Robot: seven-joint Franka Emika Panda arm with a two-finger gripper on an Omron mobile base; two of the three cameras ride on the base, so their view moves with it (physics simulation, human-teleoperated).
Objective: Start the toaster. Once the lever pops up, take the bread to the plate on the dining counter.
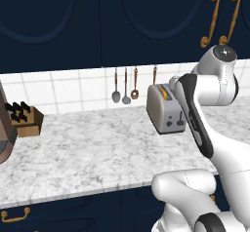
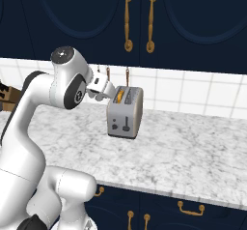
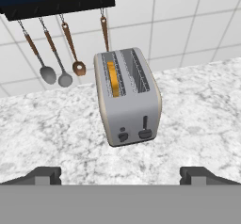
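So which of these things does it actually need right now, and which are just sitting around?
Needed: toaster, bread in its left slot, open gripper.
Lying about: hanging spoons, knife block, cupboards.

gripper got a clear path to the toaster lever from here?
Probably yes. The gripper is open and faces the toaster end-on, with the lever towards it and bare marble counter between them.

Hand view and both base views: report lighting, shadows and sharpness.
Hand view: even flat lighting, toaster sharp, no glare, bread readable in its slot. Left base view: marble counter evenly lit, only a faint shadow beneath the toaster. Right base view: crisp throughout, upper cabinets dark but their gold handles clear.
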